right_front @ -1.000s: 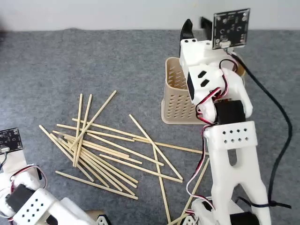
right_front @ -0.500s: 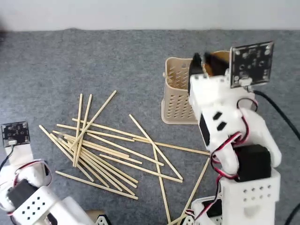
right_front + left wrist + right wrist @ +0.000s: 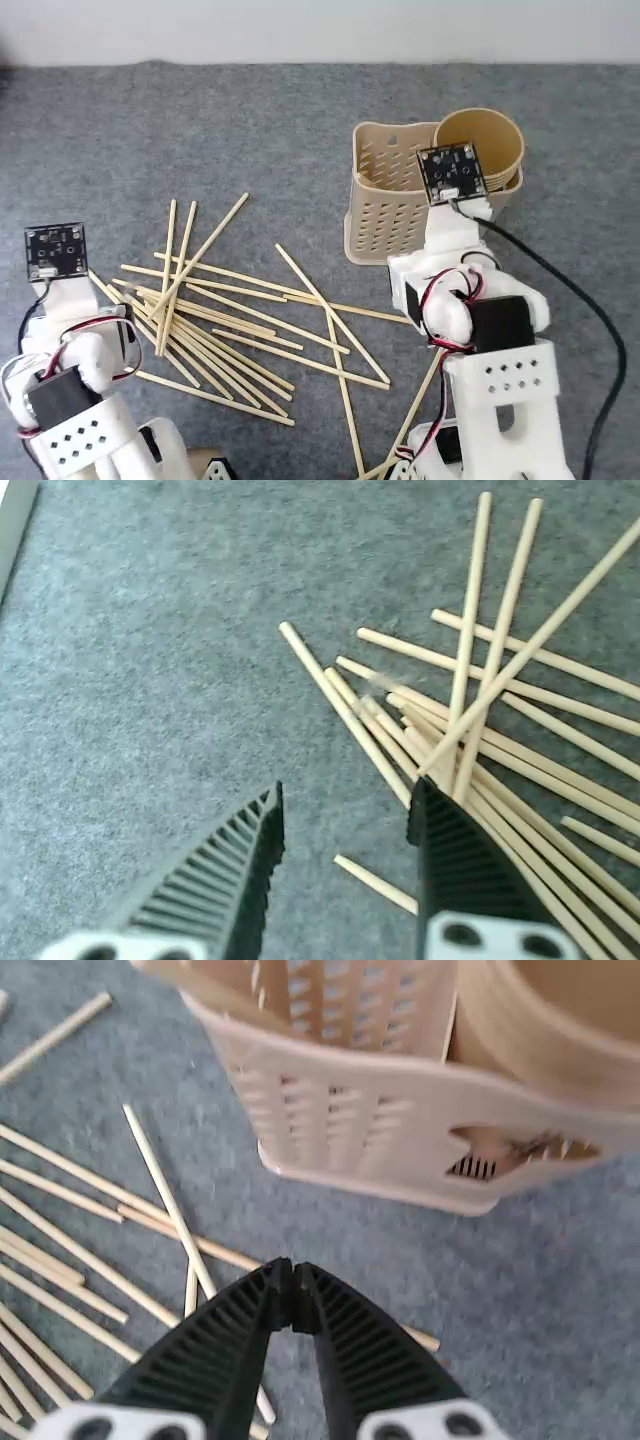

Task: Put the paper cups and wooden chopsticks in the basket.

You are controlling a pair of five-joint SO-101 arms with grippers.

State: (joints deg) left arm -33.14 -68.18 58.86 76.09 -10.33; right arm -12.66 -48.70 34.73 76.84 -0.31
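at the left, the left arm has come forward from the table corner in the last second, and its camera board now stands at the left end of the pile. the left gripper (image 3: 347, 790) hangs with its jaws apart and nothing between them, above the grey mat (image 3: 200, 120) just beside the ends of the nearest sticks. it touches none of them yet. the wooden chopsticks (image 3: 220, 310) lie nearly all on the mat in a loose heap in the middle, crossing one another, and a few single ones reach toward the right arm's base. one is in the basket. further right stands the basket (image 3: 385, 215), upright, and the paper cups (image 3: 490, 135) sit as a stack in its right end, the mouth up. one second ago the right arm was stretched over the basket and covered this place; now it has pulled back toward its base, so the stack is free to see. the right gripper (image 3: 292, 1270) has its jaws closed together on nothing and hangs low over the mat in front of the basket wall, near some stray sticks. i judge that the cup part is done and the right arm has let go well. what is left is the other chopsticks, and the left arm seems ready to start with them.
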